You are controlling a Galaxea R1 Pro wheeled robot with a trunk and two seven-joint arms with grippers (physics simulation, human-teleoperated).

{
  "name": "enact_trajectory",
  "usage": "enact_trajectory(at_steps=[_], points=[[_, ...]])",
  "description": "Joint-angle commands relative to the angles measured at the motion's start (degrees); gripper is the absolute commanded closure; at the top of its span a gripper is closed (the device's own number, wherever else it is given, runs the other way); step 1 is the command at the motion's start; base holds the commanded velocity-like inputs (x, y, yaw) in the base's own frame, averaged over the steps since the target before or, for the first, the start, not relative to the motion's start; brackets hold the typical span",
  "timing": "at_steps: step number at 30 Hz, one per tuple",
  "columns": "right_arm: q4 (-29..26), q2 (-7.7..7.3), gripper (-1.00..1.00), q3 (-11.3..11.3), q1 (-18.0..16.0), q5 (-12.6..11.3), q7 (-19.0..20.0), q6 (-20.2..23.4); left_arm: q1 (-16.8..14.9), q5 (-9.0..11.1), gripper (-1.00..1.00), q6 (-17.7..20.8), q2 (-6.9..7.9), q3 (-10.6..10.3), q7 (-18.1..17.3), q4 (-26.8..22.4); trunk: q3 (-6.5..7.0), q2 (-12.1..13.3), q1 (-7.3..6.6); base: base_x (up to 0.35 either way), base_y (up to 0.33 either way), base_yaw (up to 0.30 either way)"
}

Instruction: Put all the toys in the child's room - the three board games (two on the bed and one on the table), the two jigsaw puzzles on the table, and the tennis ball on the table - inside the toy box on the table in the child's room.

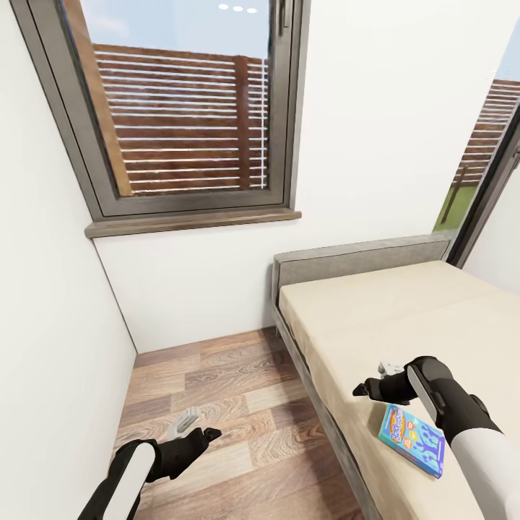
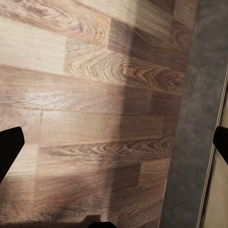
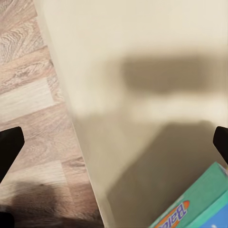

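Blue board game (image 1: 412,439) lies on the bed (image 1: 433,318), at five o'clock from the right gripper (image 1: 370,384), fingers wide and empty. Pickup stage, I judge: lower onto it next.

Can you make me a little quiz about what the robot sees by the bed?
1. True or false: the blue board game lies on the bed.
2. What is the left claw above: A) the wood floor, B) the bed, C) the window sill?
3. Fill in: the right claw is open and holds ______.

Key:
1. True. It lies flat near the bed's edge, beside the right arm.
2. A. The left wrist view looks down on the planks.
3. Nothing. It hangs over the mattress, apart from the game.
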Motion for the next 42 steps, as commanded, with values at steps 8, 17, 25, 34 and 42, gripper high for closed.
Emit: enact_trajectory(at_steps=[8, 17, 25, 34, 42], points=[[0.07, -0.33, -1.00, -0.61, -0.31, -0.58, -0.20, 0.31, -0.03, 0.57, -1.00, 0.25, -0.06, 0.04, 0.52, -0.05, -0.06, -0.02, -0.01, 0.000, 0.000, 0.004], [0.13, -5.05, -1.00, -3.57, -0.57, -1.60, 0.72, 0.31, -0.03, 0.55, -1.00, 0.26, -0.06, -0.09, 0.52, -0.04, -0.06, -0.02, -0.01, 0.000, 0.000, 0.001], [0.20, -12.10, -1.00, -6.28, -0.22, -4.58, 8.37, 0.31, -0.03, 0.53, -1.00, 0.26, -0.07, -0.18, 0.52, -0.04, -0.06, -0.02, -0.01, 0.000, 0.000, 0.000], [0.50, -18.03, -1.00, -7.03, 0.28, -5.85, 15.77, 0.31, -0.08, 0.52, -1.00, 0.26, -0.12, -0.22, 0.52, -0.04, -0.06, -0.02, -0.01, 0.000, 0.000, 0.000], [0.78, -20.82, -1.00, -7.44, 0.82, -6.35, 18.51, 0.31, -0.10, 0.46, -1.00, 0.26, -0.12, -0.23, 0.52, -0.01, -0.06, -0.02, -0.01, 0.000, 0.000, 0.000]])
